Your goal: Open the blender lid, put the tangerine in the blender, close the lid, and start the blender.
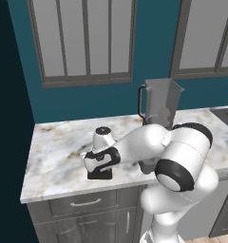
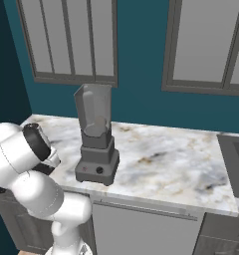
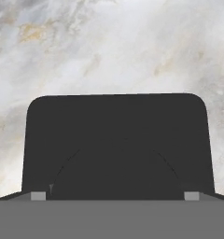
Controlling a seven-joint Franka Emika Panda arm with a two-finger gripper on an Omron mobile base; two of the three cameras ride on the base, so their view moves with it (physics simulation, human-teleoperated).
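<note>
Fingers [image 3: 38, 196] are spread wide astride the lid [image 3: 116, 140], released near the counter's [image 1: 54, 156] front edge; judged light, rigid, best regripped by the round raised part in its middle.

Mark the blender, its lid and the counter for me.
blender [image 2: 96, 167]: right base view, front of its dark base.
blender lid [image 3: 116, 135]: hand view, middle of its black top.
counter [image 2: 166, 159]: right base view, bare marble right of the blender.
</note>
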